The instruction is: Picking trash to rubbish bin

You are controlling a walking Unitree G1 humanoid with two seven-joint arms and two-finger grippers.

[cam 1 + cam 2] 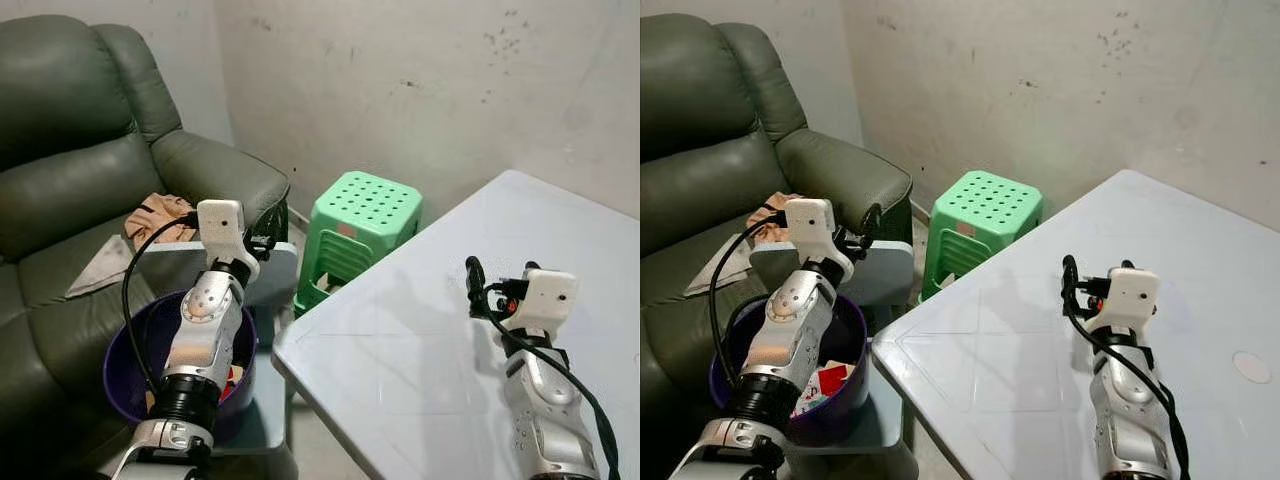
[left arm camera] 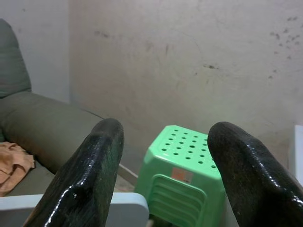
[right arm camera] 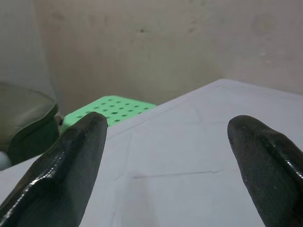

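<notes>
The purple rubbish bin [image 1: 845, 390] is seen on a grey plastic chair between the green sofa [image 1: 60, 170] and the white table [image 1: 420, 360], with red and white trash [image 1: 825, 382] inside. The left gripper [image 2: 163, 175] is held above it, fingers spread wide and empty, aimed at the green stool [image 1: 362, 225]. The right gripper [image 3: 165, 165] is held over the table, also wide and empty.

You've got soft, even indoor light, head views sharp, but close-up fingers [image 2: 90, 179] look blurry in wrist views
</notes>
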